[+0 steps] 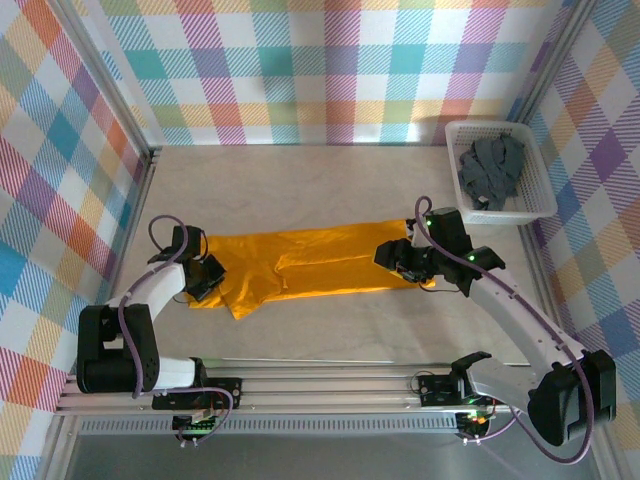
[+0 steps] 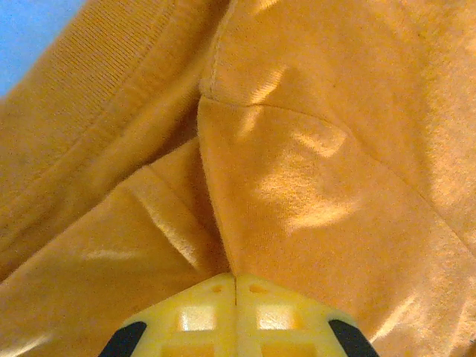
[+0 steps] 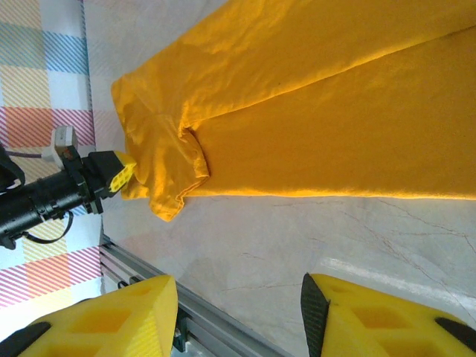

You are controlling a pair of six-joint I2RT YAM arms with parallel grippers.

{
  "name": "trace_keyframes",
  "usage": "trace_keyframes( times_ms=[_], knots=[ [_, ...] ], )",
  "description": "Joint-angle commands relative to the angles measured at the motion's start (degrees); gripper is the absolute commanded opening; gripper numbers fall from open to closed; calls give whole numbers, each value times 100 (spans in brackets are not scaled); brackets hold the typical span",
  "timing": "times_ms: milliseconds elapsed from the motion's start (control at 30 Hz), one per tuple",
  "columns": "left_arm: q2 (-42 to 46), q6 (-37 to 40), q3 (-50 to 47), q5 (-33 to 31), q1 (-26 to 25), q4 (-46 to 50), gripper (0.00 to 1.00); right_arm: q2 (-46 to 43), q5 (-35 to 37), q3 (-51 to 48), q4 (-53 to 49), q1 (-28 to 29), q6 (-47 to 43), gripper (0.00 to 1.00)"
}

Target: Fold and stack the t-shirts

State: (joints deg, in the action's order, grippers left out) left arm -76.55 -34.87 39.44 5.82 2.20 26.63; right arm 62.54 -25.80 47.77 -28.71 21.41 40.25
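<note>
The orange-yellow t-shirt (image 1: pixel 300 262) lies as a long band across the middle of the table, its left end bunched. My left gripper (image 1: pixel 207 272) sits at that left end. In the left wrist view its jaws (image 2: pixel 236 277) are shut, with a ridge of the orange cloth (image 2: pixel 297 149) running into the seam between them. My right gripper (image 1: pixel 400 262) is at the shirt's right end. It stands open (image 3: pixel 238 282) over the cloth with nothing between its fingers, and the shirt (image 3: pixel 297 111) stretches away beyond them. The dark grey t-shirt (image 1: pixel 492 170) lies crumpled in the basket.
The white mesh basket (image 1: pixel 540 205) stands at the back right against the checked wall. An aluminium rail (image 1: pixel 330 385) runs along the near edge with both arm bases on it. Bare tabletop (image 1: pixel 300 185) lies behind the orange shirt and in front of it.
</note>
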Motion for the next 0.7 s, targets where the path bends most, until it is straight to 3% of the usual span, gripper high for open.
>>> trace_keyframes(
  times_ms=[0, 667],
  knots=[
    [238, 65, 373, -296, 88, 388, 0, 22, -66, 101, 48, 21, -39, 48],
    [-1234, 336, 2199, -764, 88, 1401, 0, -5, -89, 88, 21, 20, -48, 48]
  ],
)
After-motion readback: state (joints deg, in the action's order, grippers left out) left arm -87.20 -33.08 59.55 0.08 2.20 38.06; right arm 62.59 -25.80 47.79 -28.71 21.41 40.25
